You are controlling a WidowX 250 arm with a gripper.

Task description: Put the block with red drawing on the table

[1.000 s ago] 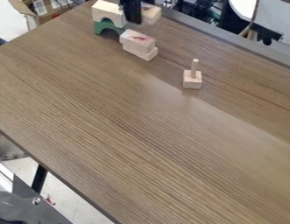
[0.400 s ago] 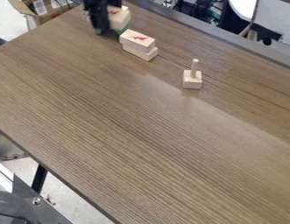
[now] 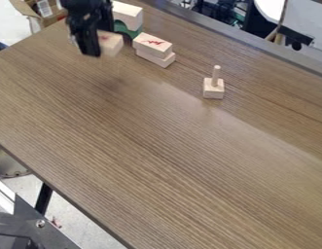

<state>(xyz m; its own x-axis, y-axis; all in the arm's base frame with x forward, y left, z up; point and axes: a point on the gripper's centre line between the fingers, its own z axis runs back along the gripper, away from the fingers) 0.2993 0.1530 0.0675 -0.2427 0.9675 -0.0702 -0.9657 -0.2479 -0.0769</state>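
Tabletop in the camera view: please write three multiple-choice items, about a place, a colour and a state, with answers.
1. Where is the peg on its base?
A) On the green arch
B) Right of the stacked pair in the picture
C) Left of the pair

2. Which colour is the arch beneath the plain block?
A) Green
B) Blue
C) Yellow

3. The block with a red mark at the gripper is:
A) on the peg
B) on the pair
C) held

1 B: it stands right of them.
2 A: its visible part is green.
3 C: it hangs at the gripper.
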